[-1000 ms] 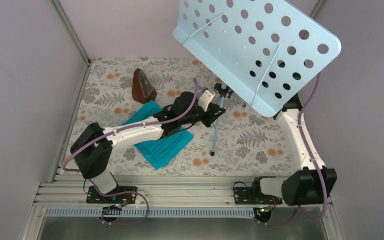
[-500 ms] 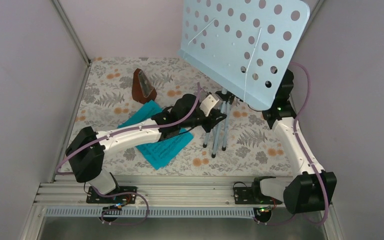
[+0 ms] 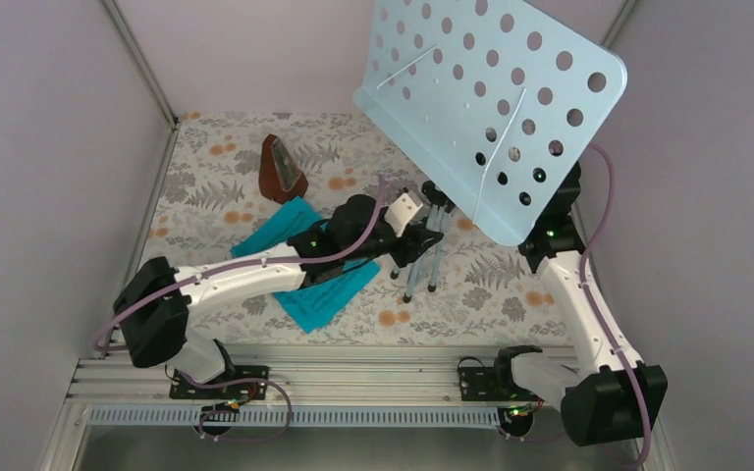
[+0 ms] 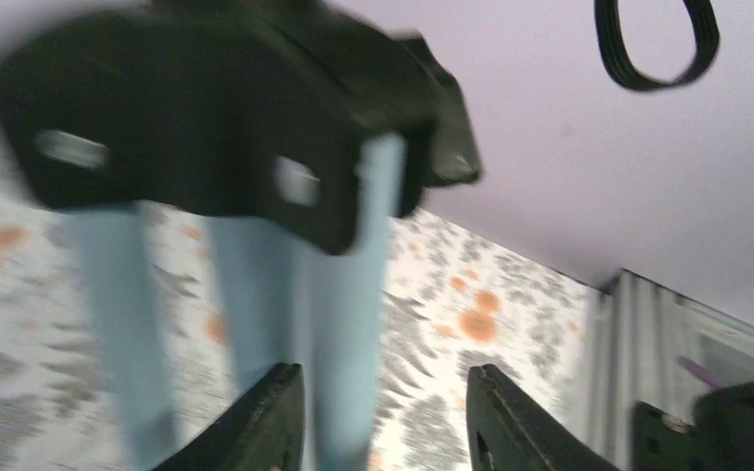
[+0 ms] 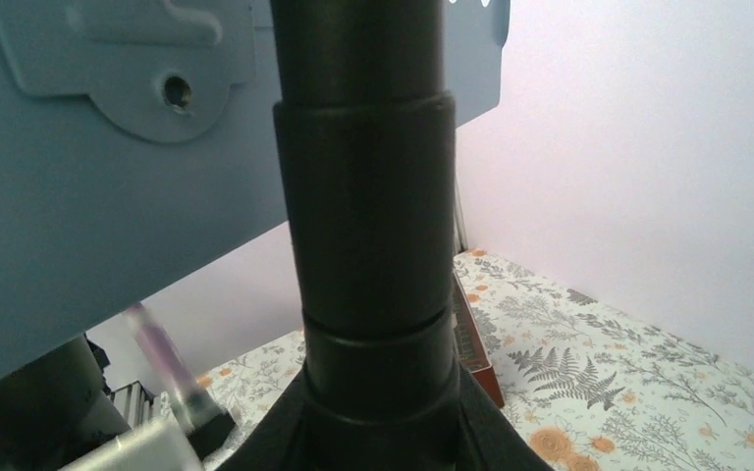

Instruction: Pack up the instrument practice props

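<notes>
The left hand (image 4: pixel 381 397) has its jaws standing apart, with one pale blue leg (image 4: pixel 349 294) of the music stand (image 3: pixel 496 108) between its fingers (image 4: pixel 275 412). In that blurred view the leg seems to lean on one finger without being pinched. Just above the hand sits the black hub (image 4: pixel 236 108) where the legs meet. The right hand (image 5: pixel 381 432) is closed on the stand's black pole (image 5: pixel 373 196), just below the tilted, perforated blue plate. The step looks like gathering the tripod legs. To do it well, the left hand should close low under the hub and draw all the legs together while the right holds the pole steady. Behind the left hand, the teal sheet (image 3: pixel 319 294) lies flat on the floral surface (image 3: pixel 511 285), and the reddish-brown metronome (image 3: pixel 280 172) stands further off to its left.
</notes>
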Controlling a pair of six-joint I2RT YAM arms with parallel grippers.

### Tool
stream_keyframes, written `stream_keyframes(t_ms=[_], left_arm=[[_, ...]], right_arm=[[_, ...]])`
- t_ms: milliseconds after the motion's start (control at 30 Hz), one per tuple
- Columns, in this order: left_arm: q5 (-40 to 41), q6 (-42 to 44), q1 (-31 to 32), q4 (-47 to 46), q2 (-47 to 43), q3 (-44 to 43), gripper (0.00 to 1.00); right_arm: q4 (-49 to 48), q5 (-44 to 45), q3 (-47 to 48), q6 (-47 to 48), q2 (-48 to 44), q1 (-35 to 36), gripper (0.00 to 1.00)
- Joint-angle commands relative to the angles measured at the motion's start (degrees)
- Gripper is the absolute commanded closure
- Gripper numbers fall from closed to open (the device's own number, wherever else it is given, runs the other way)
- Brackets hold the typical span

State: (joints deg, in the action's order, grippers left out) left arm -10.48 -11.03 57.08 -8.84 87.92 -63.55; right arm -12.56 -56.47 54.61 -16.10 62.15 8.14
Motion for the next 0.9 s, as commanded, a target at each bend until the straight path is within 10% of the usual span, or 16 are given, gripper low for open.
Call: stream_keyframes(t_ms=[0,400,867], left_arm=[[9.3,0.0,-2.0,-9.5,-5.9,4.3,0.53],[0.7,3.1,-2.1,-17.2,-2.5,7.6,0.00],[2.9,3.3,-1.5,-26.7,9.7,2.4,0.04]], right_arm=[[-2.9,1.7,-1.2,-0.5,-4.2,1.0,0.96],[-7.0,2.5,-1.8,-4.4,-4.4,1.0,0.96],[-12.1,6.0,-4.1,-10.4,-5.0,1.1,0.96]])
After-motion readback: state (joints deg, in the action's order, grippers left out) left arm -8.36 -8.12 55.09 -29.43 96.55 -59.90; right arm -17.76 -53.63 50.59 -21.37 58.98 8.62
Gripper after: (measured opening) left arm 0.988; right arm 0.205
